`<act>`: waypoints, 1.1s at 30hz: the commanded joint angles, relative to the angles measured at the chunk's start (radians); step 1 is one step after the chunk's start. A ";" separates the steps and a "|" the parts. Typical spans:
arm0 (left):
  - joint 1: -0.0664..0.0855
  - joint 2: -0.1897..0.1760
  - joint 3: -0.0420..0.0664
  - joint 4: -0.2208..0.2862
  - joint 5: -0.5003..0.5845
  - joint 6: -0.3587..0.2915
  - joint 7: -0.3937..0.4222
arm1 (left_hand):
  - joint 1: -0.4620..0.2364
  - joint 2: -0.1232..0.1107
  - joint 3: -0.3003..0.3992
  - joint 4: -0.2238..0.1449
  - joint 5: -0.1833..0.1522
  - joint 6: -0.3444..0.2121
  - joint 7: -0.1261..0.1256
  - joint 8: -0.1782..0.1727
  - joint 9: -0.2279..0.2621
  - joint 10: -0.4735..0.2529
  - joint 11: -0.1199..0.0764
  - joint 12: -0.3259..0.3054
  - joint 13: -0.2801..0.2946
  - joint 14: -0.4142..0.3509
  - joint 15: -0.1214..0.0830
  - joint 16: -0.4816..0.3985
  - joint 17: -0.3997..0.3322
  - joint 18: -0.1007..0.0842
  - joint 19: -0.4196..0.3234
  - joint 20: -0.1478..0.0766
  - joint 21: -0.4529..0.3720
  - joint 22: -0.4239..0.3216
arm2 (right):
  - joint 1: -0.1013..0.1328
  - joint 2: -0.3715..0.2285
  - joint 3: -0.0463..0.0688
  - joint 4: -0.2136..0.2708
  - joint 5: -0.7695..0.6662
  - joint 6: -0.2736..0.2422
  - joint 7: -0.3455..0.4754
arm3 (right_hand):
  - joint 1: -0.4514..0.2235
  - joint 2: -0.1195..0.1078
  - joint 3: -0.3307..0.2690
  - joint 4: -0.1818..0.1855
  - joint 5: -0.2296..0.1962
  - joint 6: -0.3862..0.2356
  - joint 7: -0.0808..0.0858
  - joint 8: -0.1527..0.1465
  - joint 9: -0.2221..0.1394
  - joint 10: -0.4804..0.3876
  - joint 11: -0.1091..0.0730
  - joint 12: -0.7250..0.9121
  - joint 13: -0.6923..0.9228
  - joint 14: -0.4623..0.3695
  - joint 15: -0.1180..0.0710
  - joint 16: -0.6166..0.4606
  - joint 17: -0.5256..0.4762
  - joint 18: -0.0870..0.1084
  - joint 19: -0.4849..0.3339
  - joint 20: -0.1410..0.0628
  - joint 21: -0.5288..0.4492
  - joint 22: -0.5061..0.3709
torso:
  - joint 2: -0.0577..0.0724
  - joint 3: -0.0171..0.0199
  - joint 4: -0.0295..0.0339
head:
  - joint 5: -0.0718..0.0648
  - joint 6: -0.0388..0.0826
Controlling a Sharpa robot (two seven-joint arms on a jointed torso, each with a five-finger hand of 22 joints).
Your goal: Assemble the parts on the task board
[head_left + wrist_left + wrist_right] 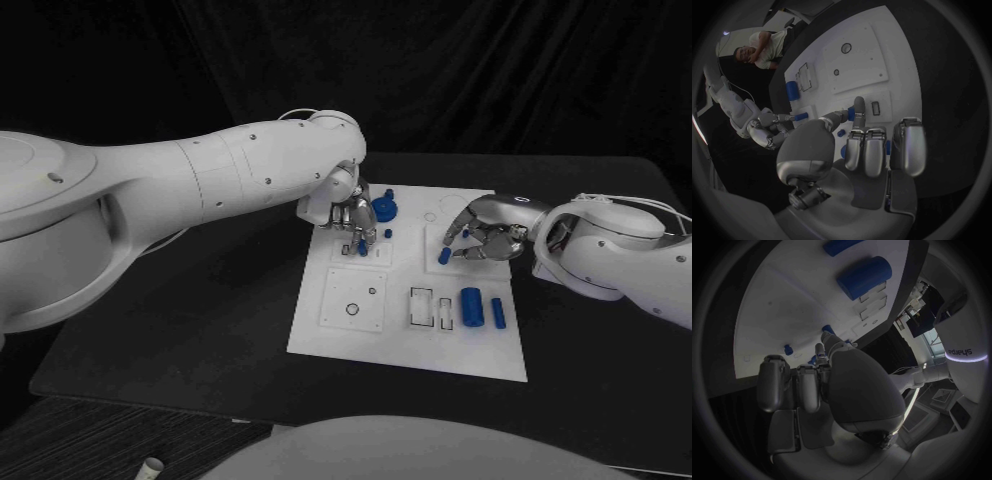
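Head view: the white board lies in the middle of the black bench. The left arm reaches in across the bench, and its left hand hangs over the far left part of the board with its fingers pointing down, curled close together around a small blue piece at their tips. Just beside that hand stands a round blue knob. The right hand sits over the far right part of the board, fingers bent in and down, with a blue peg at its fingertips. Nearer the robot, a blue cylinder and a thinner blue bar lie side by side on the board, well apart from both hands.

Left wrist view: the left hand has its fingers drawn together, and blue shows between them and the thumb; it looks to be pinching the small piece. The right hand shows beyond it, also with a blue piece.

Right wrist view: the right hand has its fingers curled down onto the board, with small blue pieces at the fingertips. Whether it grips one, I cannot tell.
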 commanded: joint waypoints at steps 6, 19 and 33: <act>-0.002 0.005 0.000 0.001 0.006 0.014 -0.041 | 0.052 0.040 0.112 -0.084 0.023 0.034 -0.032 -0.005 0.001 0.102 -0.004 0.003 0.263 0.106 -0.005 0.003 0.263 0.013 0.037 -0.003 -0.007 0.205 | -0.002 0.000 0.000 0.000 -0.006 0.011 -0.022 | 0.008 0.000 0.003 -0.004 0.007 0.006 0.001 0.002 -0.001 -0.005 -0.001 -0.007 0.016 0.053 0.005 -0.008 0.118 0.019 -0.008 -0.002 -0.005 0.184 | 0.000 -0.0002 -0.0019 | 0.001 0.000; -0.004 0.010 0.000 -0.003 0.006 0.021 -0.034 | 0.050 0.040 0.113 -0.083 0.018 0.031 -0.031 -0.008 0.001 0.102 -0.003 0.003 0.263 0.106 -0.004 0.003 0.263 0.013 0.036 -0.003 -0.011 0.204 | -0.002 0.000 0.000 0.001 -0.006 0.008 -0.021 | 0.008 -0.001 0.003 -0.005 0.007 0.005 0.001 0.001 -0.002 -0.006 0.000 -0.008 0.015 0.053 0.005 -0.008 0.118 0.019 -0.009 -0.002 -0.007 0.184 | 0.001 -0.0003 -0.0022 | 0.001 0.000; -0.007 0.005 -0.001 0.000 0.006 0.032 -0.038 | 0.050 0.042 0.114 -0.083 0.014 0.030 -0.030 -0.010 0.001 0.102 -0.002 0.003 0.263 0.106 -0.003 0.003 0.263 0.013 0.035 -0.003 -0.013 0.204 | -0.003 0.001 0.000 0.001 -0.006 0.008 -0.021 | 0.008 -0.001 0.003 -0.005 0.007 0.005 0.001 0.001 -0.002 -0.006 0.000 -0.008 0.015 0.053 0.005 -0.008 0.118 0.019 -0.009 -0.002 -0.007 0.184 | 0.001 -0.0017 -0.0004 | 0.002 0.000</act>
